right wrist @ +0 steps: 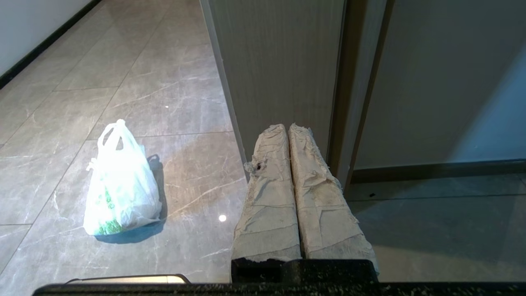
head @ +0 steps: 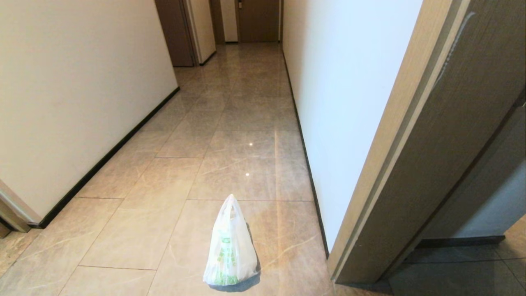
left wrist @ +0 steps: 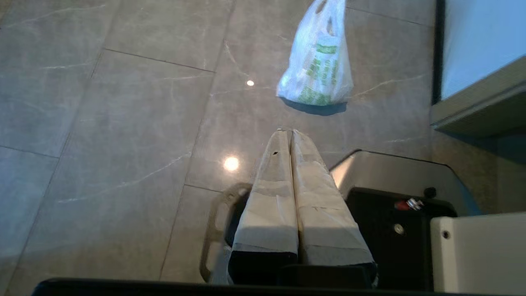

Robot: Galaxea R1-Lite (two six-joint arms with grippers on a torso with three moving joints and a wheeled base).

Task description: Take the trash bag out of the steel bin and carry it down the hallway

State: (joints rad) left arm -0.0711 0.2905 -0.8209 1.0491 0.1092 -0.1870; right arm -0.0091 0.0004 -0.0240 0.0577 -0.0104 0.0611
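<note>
The white trash bag (head: 231, 246) with green print stands upright by itself on the glossy beige tiles of the hallway (head: 242, 107), its loop handles pointing up. It also shows in the left wrist view as the trash bag (left wrist: 318, 61) and in the right wrist view as the trash bag (right wrist: 119, 185). My left gripper (left wrist: 290, 131) hangs above the floor a short way back from the bag, its taped fingers pressed together, holding nothing. My right gripper (right wrist: 286, 126) is shut and empty too, near the door frame. The steel bin is out of view.
A brown door and frame (head: 435, 135) stand close on the right. Cream walls with black baseboards (head: 111, 152) line the corridor, and brown doors (head: 259, 20) close its far end. My own base (left wrist: 394, 193) shows beneath the left gripper.
</note>
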